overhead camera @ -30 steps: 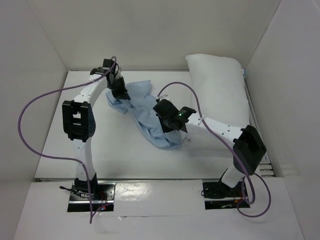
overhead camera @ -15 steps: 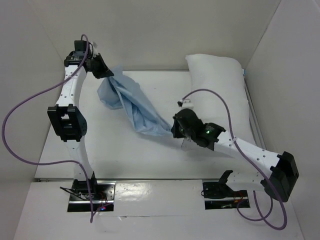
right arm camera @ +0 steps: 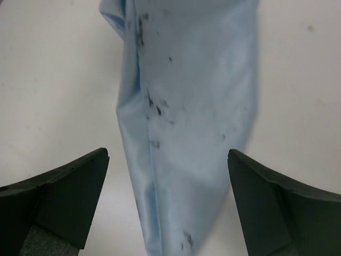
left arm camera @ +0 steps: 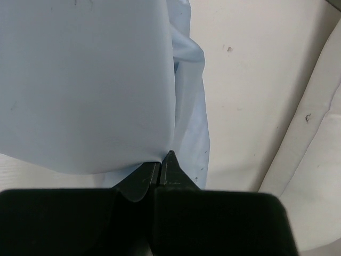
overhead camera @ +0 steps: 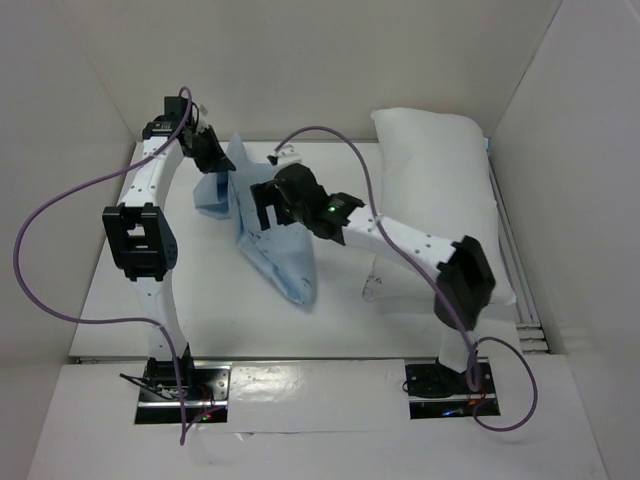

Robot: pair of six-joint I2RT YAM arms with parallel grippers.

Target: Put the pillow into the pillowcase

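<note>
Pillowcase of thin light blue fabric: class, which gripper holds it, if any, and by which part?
The left gripper pinches the thin light blue fabric pillowcase at its far end; the open right gripper holds nothing.

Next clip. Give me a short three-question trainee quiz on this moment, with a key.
1. Fill in: the fingers of the right gripper stand ____ above the pillowcase.
2. Which is shut on the pillowcase? A) left gripper B) right gripper C) both
3. True or false: the pillow lies on the right, outside the pillowcase.
Key: 1 open; 2 A; 3 true.
</note>
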